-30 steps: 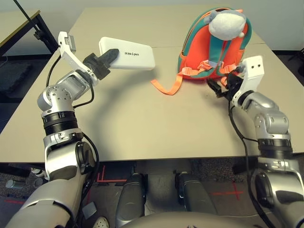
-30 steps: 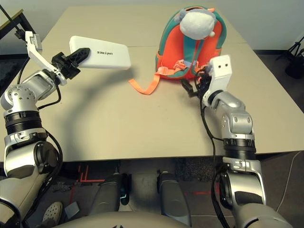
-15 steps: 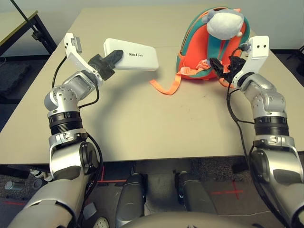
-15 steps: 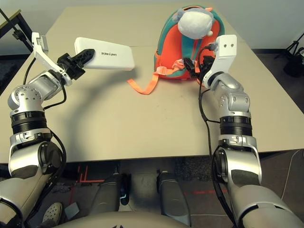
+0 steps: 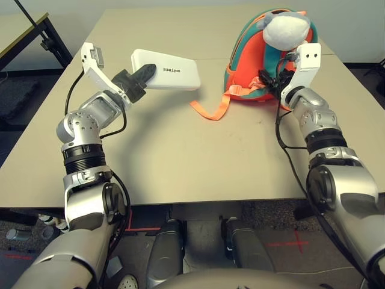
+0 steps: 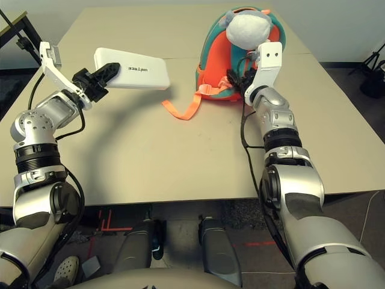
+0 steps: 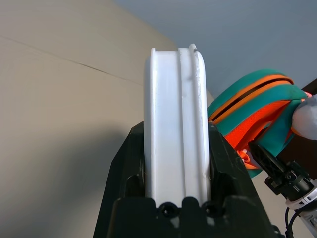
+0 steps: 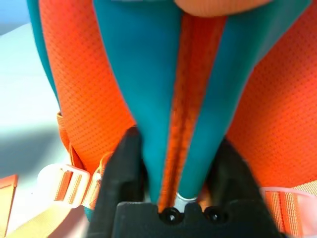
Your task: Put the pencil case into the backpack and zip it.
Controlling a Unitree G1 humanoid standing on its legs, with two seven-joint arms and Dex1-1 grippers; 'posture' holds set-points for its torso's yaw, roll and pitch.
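The white pencil case (image 5: 171, 71) hangs flat above the table's far left, my left gripper (image 5: 146, 70) shut on its near end; in the left wrist view its narrow edge (image 7: 176, 99) stands between the black fingers (image 7: 128, 163). The backpack (image 5: 246, 66), orange with teal edges, stands upright at the far right with a grey-white plush toy (image 5: 286, 27) on top. My right gripper (image 5: 269, 80) is against its front. There the fingers (image 8: 130, 158) are closing on a teal band (image 8: 198, 99) with an orange strip down its middle.
A loose orange strap (image 5: 213, 108) trails from the backpack onto the tan table (image 5: 180, 162) between the two arms. A dark side table (image 5: 24, 36) stands off the far left corner. The seam of a second tabletop runs behind the case.
My right arm has swung up and in to the backpack, and its gripper is now closing on the teal band. The left arm held the case steady.
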